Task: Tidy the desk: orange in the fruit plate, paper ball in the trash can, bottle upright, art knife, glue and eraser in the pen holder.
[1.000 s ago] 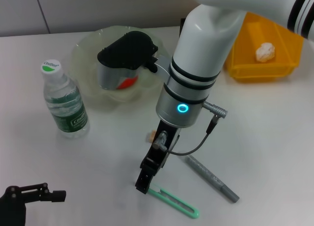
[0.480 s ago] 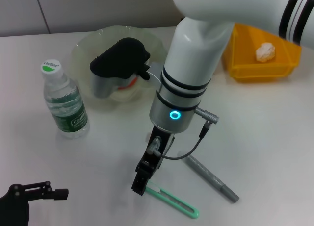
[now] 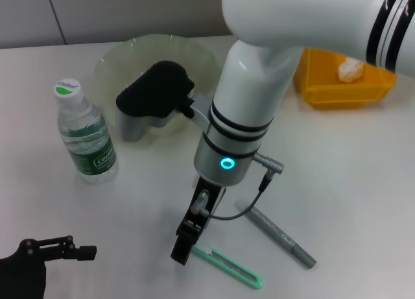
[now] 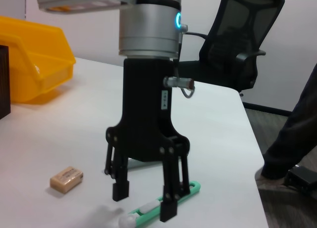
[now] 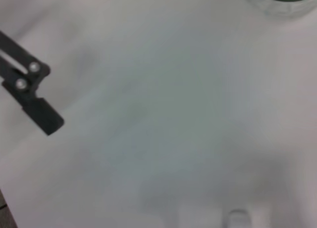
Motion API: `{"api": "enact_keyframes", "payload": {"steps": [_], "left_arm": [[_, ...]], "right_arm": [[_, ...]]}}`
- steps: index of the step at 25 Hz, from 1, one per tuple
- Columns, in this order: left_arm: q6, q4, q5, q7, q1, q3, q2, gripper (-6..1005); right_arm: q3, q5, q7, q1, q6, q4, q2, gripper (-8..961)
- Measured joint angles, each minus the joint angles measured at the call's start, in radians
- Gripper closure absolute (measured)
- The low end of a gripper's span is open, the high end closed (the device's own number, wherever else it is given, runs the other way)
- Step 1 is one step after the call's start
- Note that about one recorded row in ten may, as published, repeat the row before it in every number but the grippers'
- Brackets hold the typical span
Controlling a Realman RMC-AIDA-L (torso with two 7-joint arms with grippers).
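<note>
White desk (image 3: 363, 182) runs under everything, with a black office chair (image 4: 237, 40) standing beyond its right edge; the right gripper (image 3: 184, 242) points straight down at the near middle of the desk, jaws apart, one fingertip (image 4: 168, 210) down at the mint-green art knife (image 3: 228, 266) and the other (image 4: 120, 191) just clear of it on the bare surface, nothing clamped; a grey pen-like stick (image 3: 280, 235) lies just to the right of the knife; a small tan eraser (image 4: 66, 178) sits on the desk beside the gripper; the water bottle (image 3: 83, 133) stands upright on the left, white cap on; behind it is the pale fruit plate (image 3: 110, 62); a yellow bin (image 3: 343, 85) at the back right holds the paper ball (image 3: 350, 67); the left gripper (image 3: 74, 251) hangs low at the near left corner, and whether its jaws are apart I cannot tell.
</note>
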Motion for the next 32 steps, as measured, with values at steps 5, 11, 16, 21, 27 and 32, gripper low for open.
{"api": "enact_keyframes", "payload": {"steps": [5, 11, 16, 21, 27, 32], "left_arm": [[-0.007, 0.0, 0.0, 0.0, -0.006, 0.0, -0.005, 158], [-0.012, 0.0, 0.0, 0.0, -0.008, 0.0, -0.009, 158], [-0.012, 0.0, 0.0, 0.0, -0.008, 0.0, -0.011, 158], [-0.015, 0.0, 0.0, 0.0, -0.01, 0.0, -0.014, 158], [-0.016, 0.0, 0.0, 0.0, -0.019, 0.0, -0.015, 158], [-0.018, 0.0, 0.0, 0.001, -0.022, 0.001, -0.018, 158]], "right_arm": [[-0.029, 0.026, -0.003, 0.002, 0.015, 0.002, 0.0, 176], [-0.031, 0.028, -0.004, -0.004, 0.021, 0.011, 0.0, 196], [-0.031, 0.03, -0.004, -0.008, 0.026, 0.021, 0.0, 285], [-0.031, 0.03, -0.007, -0.015, 0.037, 0.019, 0.0, 511], [-0.031, 0.03, -0.008, -0.021, 0.045, 0.023, 0.0, 520], [-0.046, 0.059, -0.02, -0.027, 0.055, 0.024, 0.0, 524]]}}
